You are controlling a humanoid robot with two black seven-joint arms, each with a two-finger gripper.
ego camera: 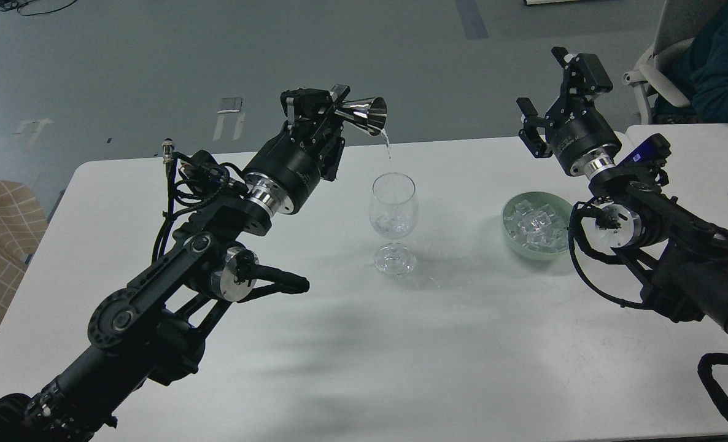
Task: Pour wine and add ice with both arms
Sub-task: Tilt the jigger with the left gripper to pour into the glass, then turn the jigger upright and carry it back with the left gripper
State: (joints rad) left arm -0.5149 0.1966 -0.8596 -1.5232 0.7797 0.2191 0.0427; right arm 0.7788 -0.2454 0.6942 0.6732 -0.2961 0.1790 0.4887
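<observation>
Nearest, across the white counter (364, 356), only bare surface and arm shadows, leaving working room in front of the vessels. Farther in, at centre, a clear stemmed wine glass (393, 215) standing upright on its foot, set roughly midway between the two arms so either can reach its mouth. Just to its right, well apart from it, a pale green bowl (511, 236) holding the ice (536, 224), a heap of glassy cubes parked on the right arm's side, presumably so that arm can pick from it without crossing over. Above and behind the glass, the left gripper (330, 113), closed on a shiny metal jigger (364, 115) at its narrow waist, tipped nearly sideways with the open cone facing right and slightly down: held high and off to the left so the lip overhangs the glass rim. From that lip, the wine (388, 144) as a thin clear stream dropping toward the glass mouth, with what looks like a shallow pool already gathering in the bowl of the glass, though hard to separate from the glare. Farthest right, the right gripper (545, 101) raised above and beyond the bowl, fingers spread wide and holding nothing, seemingly kept clear of the pour and waiting for the ice step.
</observation>
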